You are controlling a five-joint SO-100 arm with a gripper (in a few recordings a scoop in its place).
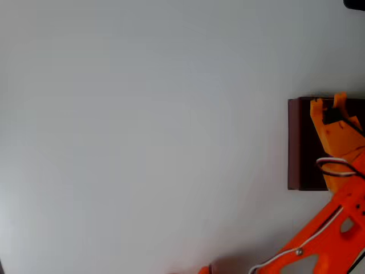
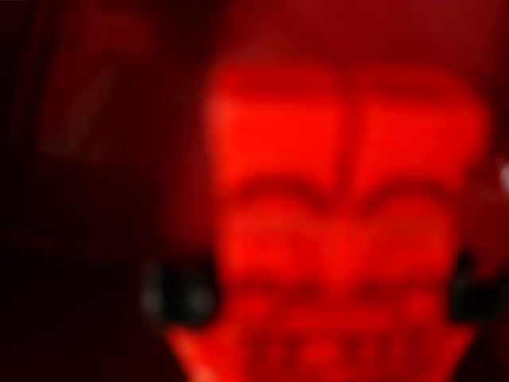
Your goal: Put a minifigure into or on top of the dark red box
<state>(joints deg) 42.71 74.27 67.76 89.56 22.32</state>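
Note:
The dark red box [image 1: 297,142] sits at the right edge of the overhead view, with maroon walls and a dark inside. My orange gripper [image 1: 329,104] hangs over its upper part. Its two fingertips [image 1: 316,107] are nearly closed, with the minifigure held between them. In the wrist view the minifigure [image 2: 342,231] is a large, blurred bright red shape with small dark parts at its sides. It is very close to the camera, against a dark red background. Whether it touches the box floor I cannot tell.
The orange arm [image 1: 325,240] comes in from the bottom right corner with a white cable looped over it. The pale grey tabletop [image 1: 142,131] spreads wide to the left of the box.

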